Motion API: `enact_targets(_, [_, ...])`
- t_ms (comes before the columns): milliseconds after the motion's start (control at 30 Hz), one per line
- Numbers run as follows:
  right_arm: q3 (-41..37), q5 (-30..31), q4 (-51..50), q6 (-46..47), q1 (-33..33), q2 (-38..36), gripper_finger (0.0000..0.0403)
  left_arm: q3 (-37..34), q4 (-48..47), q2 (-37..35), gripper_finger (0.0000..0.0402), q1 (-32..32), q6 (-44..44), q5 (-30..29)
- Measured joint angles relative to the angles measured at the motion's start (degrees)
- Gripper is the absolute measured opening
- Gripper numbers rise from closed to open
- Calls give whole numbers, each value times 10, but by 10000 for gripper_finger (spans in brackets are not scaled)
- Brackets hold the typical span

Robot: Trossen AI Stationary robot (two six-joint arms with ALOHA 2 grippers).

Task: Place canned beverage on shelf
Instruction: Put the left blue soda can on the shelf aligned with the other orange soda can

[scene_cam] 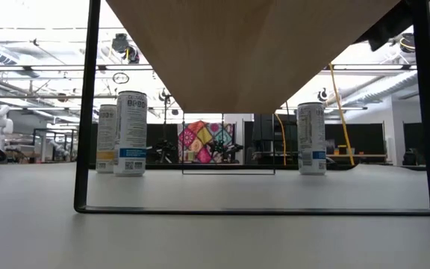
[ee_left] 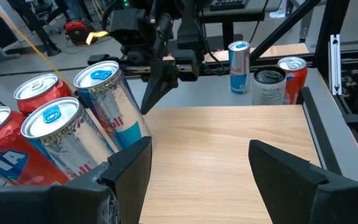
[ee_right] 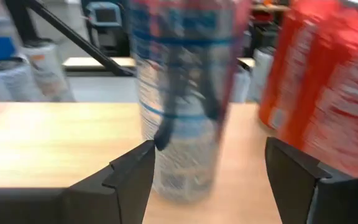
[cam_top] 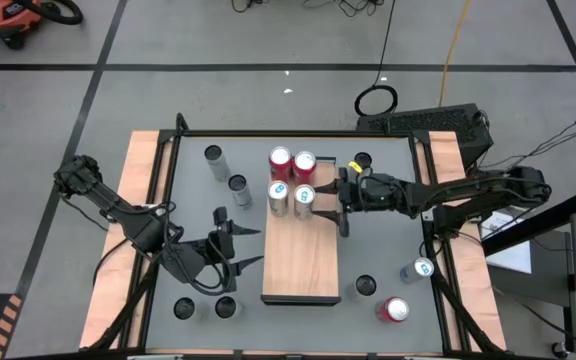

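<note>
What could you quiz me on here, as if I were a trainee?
1. True or false: the left gripper holds a can.
2. How many cans stand grouped at the far end of the shelf? A) two B) four C) six
3. Fill in: the right gripper, facing a silver can, has its jaws ___.

Key: 1 false, it is empty; 2 B; 3 open.

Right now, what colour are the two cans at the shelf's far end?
Red cans, silver tops; clearest in the high view.
</note>
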Motion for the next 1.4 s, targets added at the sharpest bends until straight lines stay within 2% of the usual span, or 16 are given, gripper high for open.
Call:
enact_targets(133, [0, 45, -46, 17, 13, -20, 238, 0, -2, 0, 261, 0, 0, 0])
enact_targets(300, [0, 51, -51, 29, 43, -29, 236, 0, -5, 8, 261, 0, 0, 0])
enact_targets(400, [0, 85, -60, 29, 68, -30, 222, 0, -6, 16, 261, 0, 0, 0])
enact_targets(500, [0, 107, -68, 29, 88, -29, 191, 0, -14, 23, 261, 0, 0, 0])
enact_targets(767, [0, 105, -48, 12, 103, -26, 82, 0, -14, 26, 261, 5, 1, 0])
enact_targets(967, [-1, 103, -30, -7, 94, -5, 30, 0, -13, 26, 261, 6, 5, -14])
enact_targets(1133, [-1, 89, 0, -18, 86, 13, 14, 0, -13, 26, 261, 6, 4, -15])
enact_targets(1400, [-1, 90, 12, -15, 73, 22, 13, 0, -13, 26, 261, 5, 1, -16])
